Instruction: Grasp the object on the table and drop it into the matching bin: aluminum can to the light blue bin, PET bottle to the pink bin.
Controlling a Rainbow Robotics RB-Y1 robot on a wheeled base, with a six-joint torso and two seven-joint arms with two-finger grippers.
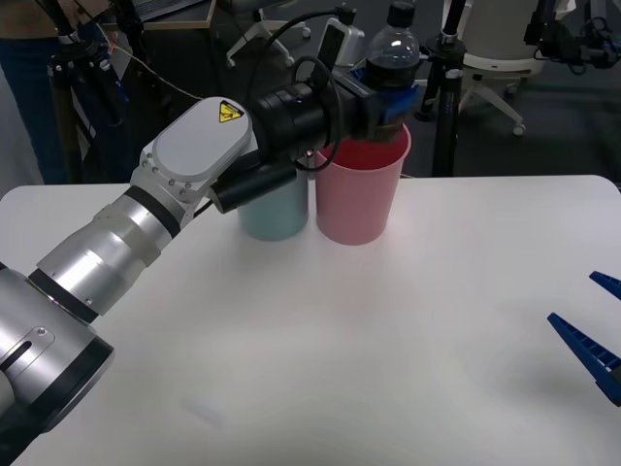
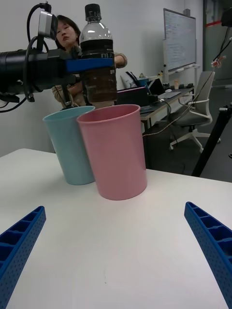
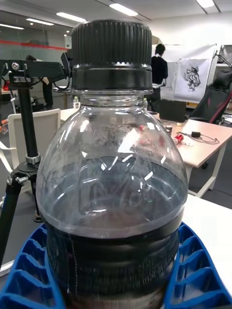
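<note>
**Bottle over the pink bin**

The left gripper (image 1: 388, 92) is opening around the middle of the upright bottle, directly above the pink bin (image 1: 361, 189), so a release should drop it straight in; the blue bin (image 1: 277, 214) stands touching beside it; the right gripper (image 2: 116, 251) waits spread wide and empty, low over the table (image 1: 388, 340), well clear of the drop.

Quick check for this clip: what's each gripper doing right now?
Left gripper: opening around the PET bottle, upright above the pink bin.
Right gripper: open, holding nothing, low over the table.
</note>
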